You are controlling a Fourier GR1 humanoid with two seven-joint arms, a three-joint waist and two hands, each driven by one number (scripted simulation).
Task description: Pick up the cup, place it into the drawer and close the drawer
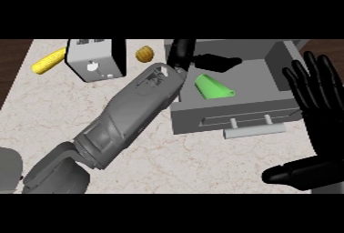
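Cup (214, 87), bright green and lying on its side, rests on the floor of the open grey drawer (201, 119), toward the drawer's left half, with its wider mouth turned to the lower right. No robot hand has hold of it.

Starting at the far left of the marble table (40, 118), a yellow corn cob (49, 61) lies tilted near the table's back edge. Just to its right stands a grey boxy appliance (94, 61) with a dark side panel and small round knobs on its face. Further right, near the back edge, sits a small brown rounded object (144, 54); what it is cannot be told.

The left grey forearm (128, 116) crosses the view slantwise from the lower left up to the drawer's left wall. At its end the left robot hand (201, 58) is black, with fingers reaching out over the back part of the drawer, above and behind the cup; they look fairly straight and enclose nothing.

The drawer is pulled out toward the viewer, its front panel carrying a pale bar handle (255, 131) on two short posts. The drawer's right wall and the grey cabinet body rise behind it.

At the right edge the right robot hand (321, 113) stands open, fingers straight and pointing up, thumb stretched out to the left lower down. It holds nothing and shows beside the drawer's right end, overlapping its corner in this view.
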